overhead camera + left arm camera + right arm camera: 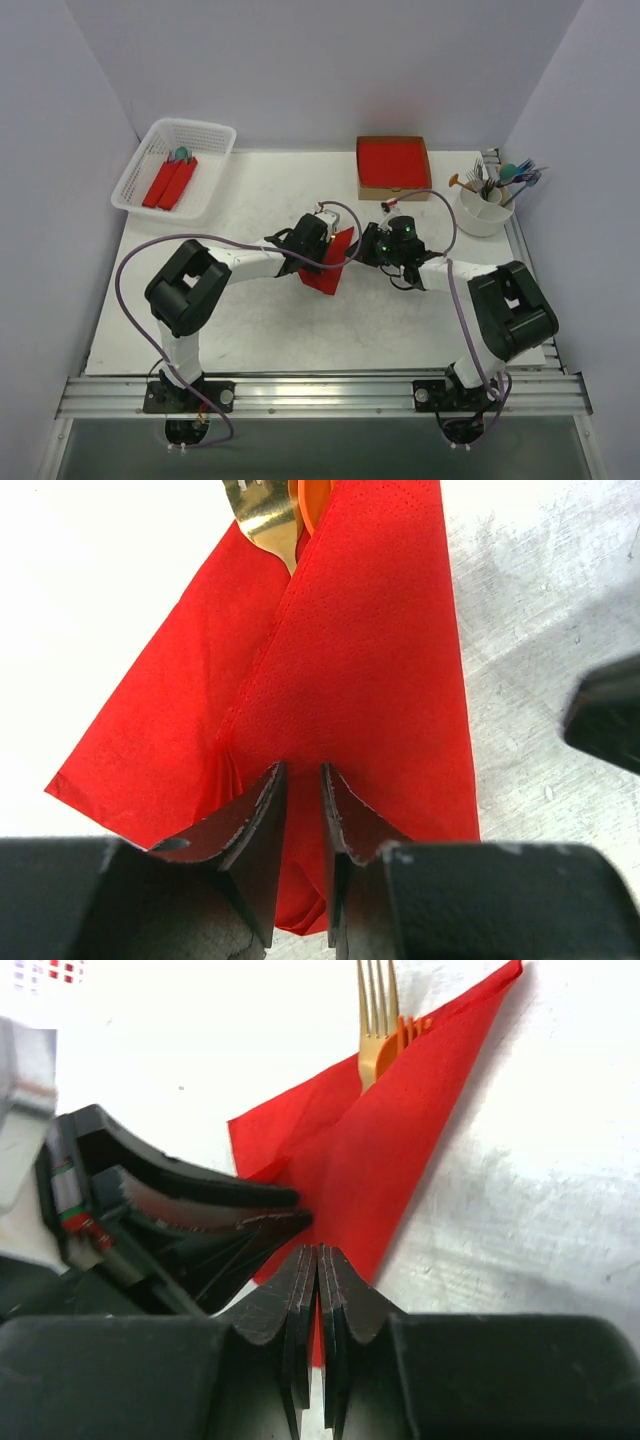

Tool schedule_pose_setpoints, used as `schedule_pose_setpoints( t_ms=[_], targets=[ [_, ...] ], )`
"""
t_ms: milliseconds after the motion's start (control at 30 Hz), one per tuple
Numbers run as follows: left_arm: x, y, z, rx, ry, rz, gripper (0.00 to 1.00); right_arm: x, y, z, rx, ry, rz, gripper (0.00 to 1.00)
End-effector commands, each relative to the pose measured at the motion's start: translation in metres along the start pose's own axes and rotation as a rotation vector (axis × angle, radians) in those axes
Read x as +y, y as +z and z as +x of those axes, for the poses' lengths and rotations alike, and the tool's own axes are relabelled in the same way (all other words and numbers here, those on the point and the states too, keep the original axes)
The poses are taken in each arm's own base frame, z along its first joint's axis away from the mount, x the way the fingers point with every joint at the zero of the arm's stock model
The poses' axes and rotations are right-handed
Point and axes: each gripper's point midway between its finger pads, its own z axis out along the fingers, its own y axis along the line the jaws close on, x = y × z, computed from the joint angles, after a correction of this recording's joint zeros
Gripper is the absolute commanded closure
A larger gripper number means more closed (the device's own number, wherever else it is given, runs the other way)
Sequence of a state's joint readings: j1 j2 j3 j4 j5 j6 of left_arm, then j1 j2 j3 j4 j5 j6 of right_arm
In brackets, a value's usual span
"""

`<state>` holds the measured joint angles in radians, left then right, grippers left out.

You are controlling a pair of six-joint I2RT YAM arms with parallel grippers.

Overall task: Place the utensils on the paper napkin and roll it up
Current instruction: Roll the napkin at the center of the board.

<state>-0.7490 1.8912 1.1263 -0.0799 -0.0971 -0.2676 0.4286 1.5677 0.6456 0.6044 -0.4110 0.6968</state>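
Paper napkin [330, 268] lies mid-tabletop [250, 200], folded over fork [375, 1020] and orange utensil [412, 1028]; their tips poke out at far end. Left claw [300, 790] narrow, pinching napkin's near fold. Right claw [318, 1270] pressed together on nothing, in the air just right of napkin.

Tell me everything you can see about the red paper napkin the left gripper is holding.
The paper napkin is a thin, bright-red sheet with fine dotted embossing, at the middle of the white table. It is folded loosely into a tapering wrap, one flap laid over the other. A gold-looking fork and an orange utensil poke out of its far end. The left gripper pinches a raised fold at its near end, and the right gripper is shut on nothing close by.
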Motion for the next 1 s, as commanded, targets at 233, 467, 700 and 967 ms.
schedule_pose_setpoints(
  t_ms=[233,467,700,967],
  targets=[
    [0.006,0.008,0.010,0.027,0.036,-0.023,0.71,-0.017,0.028,0.006,0.056,-0.019,0.027,0.95],
    [0.006,0.006,0.014,0.045,0.053,-0.037,0.72,-0.015,0.033,0.004,0.050,-0.013,0.010,0.96],
    [0.006,0.004,0.012,0.046,0.074,-0.055,0.71,-0.004,0.028,0.000,0.038,-0.031,-0.010,0.96],
    [0.006,0.002,0.010,0.049,0.087,-0.067,0.72,0.001,0.028,0.000,0.035,-0.045,-0.025,0.96]
  ],
)
